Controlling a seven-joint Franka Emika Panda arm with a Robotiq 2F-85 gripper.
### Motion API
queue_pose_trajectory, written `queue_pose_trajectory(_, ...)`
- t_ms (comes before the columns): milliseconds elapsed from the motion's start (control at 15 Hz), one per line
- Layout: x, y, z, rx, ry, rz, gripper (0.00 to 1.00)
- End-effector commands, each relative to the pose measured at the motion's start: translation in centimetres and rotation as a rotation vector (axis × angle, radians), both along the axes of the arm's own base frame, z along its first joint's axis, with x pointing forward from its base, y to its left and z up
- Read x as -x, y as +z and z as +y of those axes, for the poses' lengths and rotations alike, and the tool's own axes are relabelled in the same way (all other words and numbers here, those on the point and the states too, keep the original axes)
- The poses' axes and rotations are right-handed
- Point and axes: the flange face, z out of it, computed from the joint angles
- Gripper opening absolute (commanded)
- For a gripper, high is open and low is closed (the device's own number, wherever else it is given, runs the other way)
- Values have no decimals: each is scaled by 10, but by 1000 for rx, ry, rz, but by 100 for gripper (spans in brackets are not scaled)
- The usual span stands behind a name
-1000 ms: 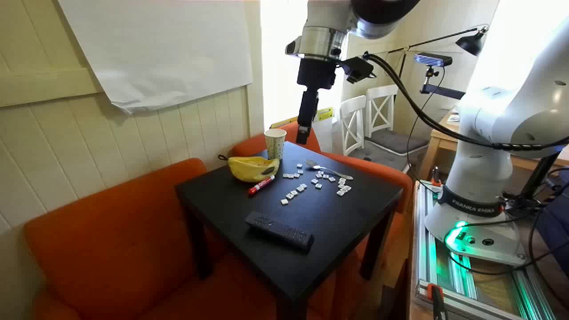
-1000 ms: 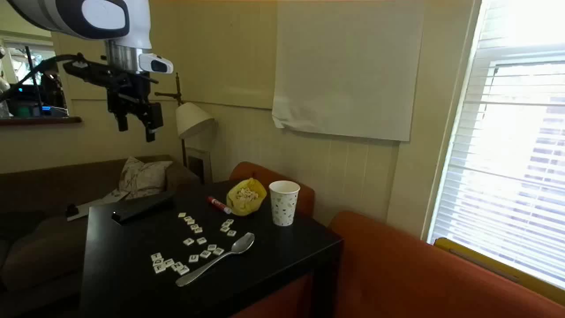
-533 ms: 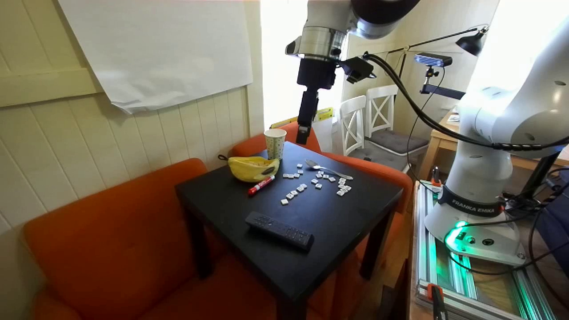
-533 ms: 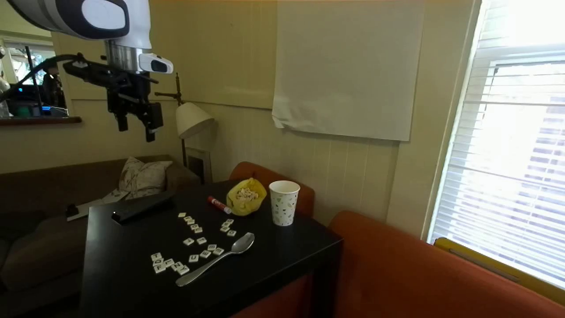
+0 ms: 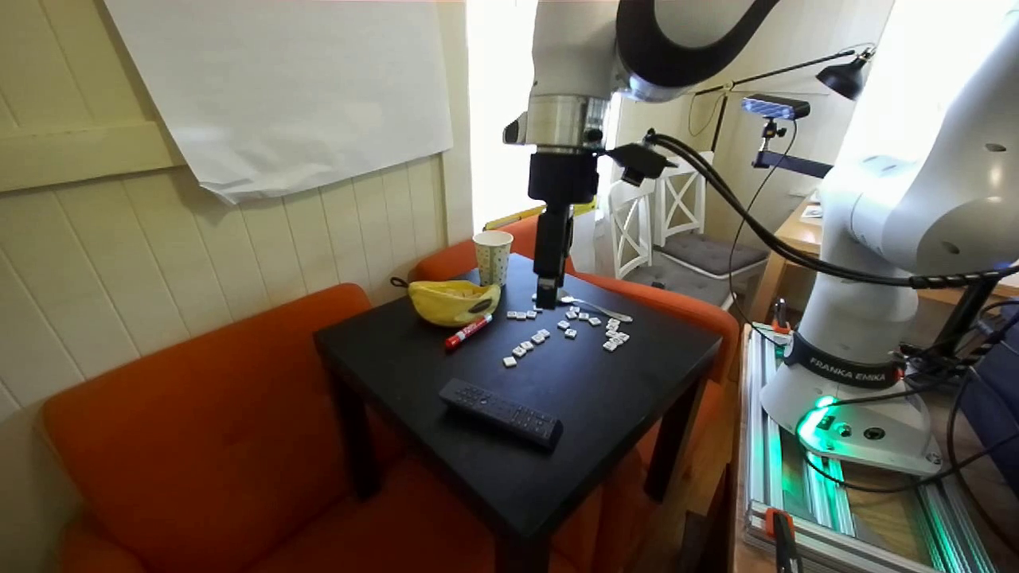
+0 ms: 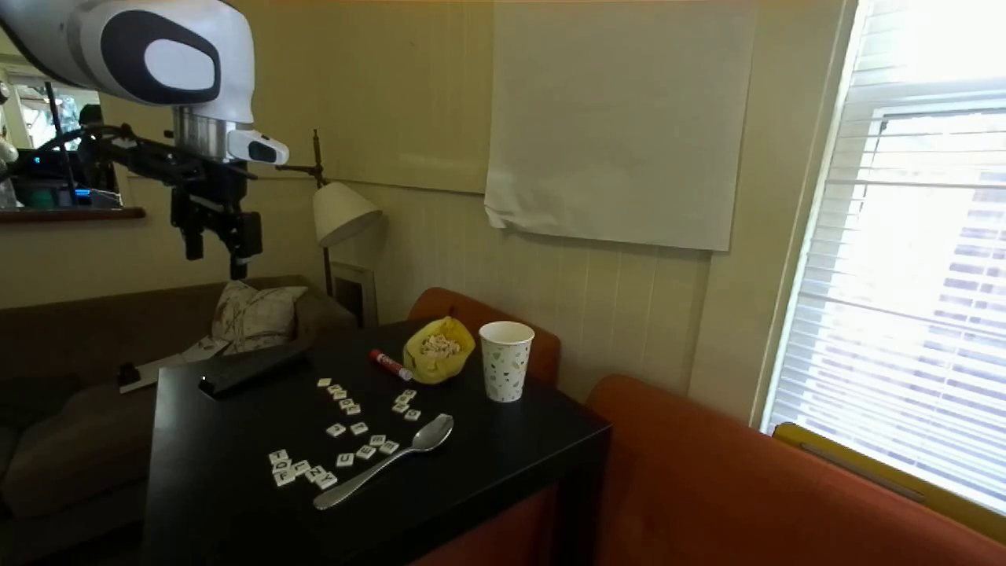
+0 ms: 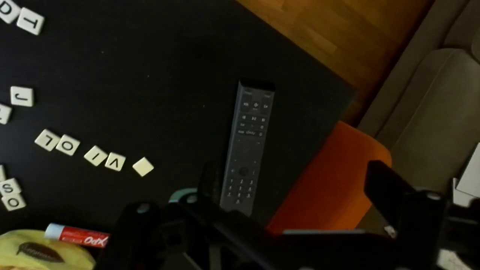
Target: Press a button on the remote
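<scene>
Black 2-fingered gripper (image 6: 216, 266) hanging in the air, fingers spread wide. Long black rectangular remote (image 7: 247, 150), pale-marked buttons up, lies flat on the black table (image 5: 621, 386), well below. 5 white square tiles (image 7: 95, 156), 4 lettered, in a loose row near it.

In an exterior view, the cup (image 5: 493, 259) stands at twelve o'clock from the remote (image 5: 501, 413), the marker (image 5: 468, 333) at eleven.

We've got pale panelled walls (image 5: 350, 231), a white sheet (image 6: 621, 126) hanging there, a window (image 6: 923, 267) blazing bright! Orange seats (image 5: 215, 430) beside the black table (image 5: 629, 390), and we spot a brown sofa (image 6: 78, 346), a lamp (image 6: 344, 214) and wooden floor (image 7: 311, 32).
</scene>
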Motion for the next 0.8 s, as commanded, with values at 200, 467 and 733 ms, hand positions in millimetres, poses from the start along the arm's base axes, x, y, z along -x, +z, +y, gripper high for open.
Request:
queue_pose_trajectory(200,2,-47,19,14,-64,82,51)
queue_pose_trajectory(467,11,-79,18,33,-145,120,22)
queue_pose_trajectory(733,20,-107,15,-12,-174,154,0)
